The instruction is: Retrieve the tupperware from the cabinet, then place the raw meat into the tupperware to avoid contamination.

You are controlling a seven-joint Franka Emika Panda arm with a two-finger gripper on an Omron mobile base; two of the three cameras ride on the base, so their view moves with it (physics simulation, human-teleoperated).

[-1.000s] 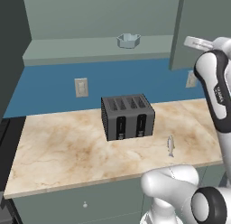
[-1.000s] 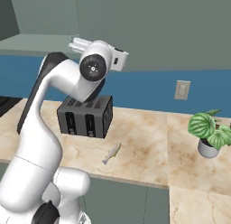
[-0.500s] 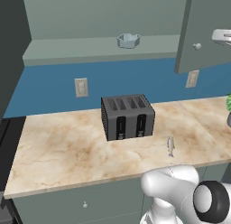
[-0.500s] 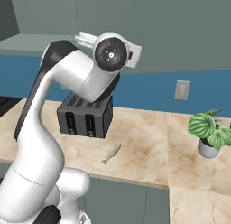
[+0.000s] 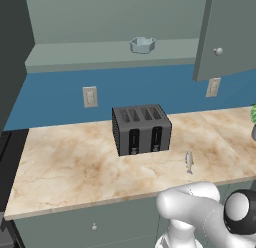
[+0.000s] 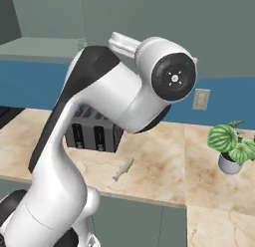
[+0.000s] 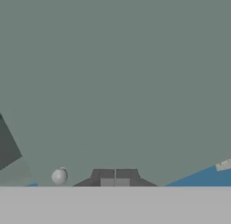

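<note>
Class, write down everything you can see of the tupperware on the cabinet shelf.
The tupperware is a small, shallow, pale blue-grey container that looks like translucent plastic, with an angular, octagon-like rim. It sits upright and open, with no lid on it, on the bare shelf of the grey-green wall cabinet, whose door stands open to its right. Nothing else touches it. It sits above the dark four-slot toaster on the counter. Whether it holds anything cannot be told.

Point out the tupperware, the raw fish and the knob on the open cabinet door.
tupperware (image 5: 142,44), left base view, front wall under its octagonal rim, on the cabinet shelf.
raw fish (image 5: 189,161), left base view, mid-body, lying on the counter right of the toaster.
cabinet door knob (image 5: 218,51), left base view, centre of the round knob.
</note>
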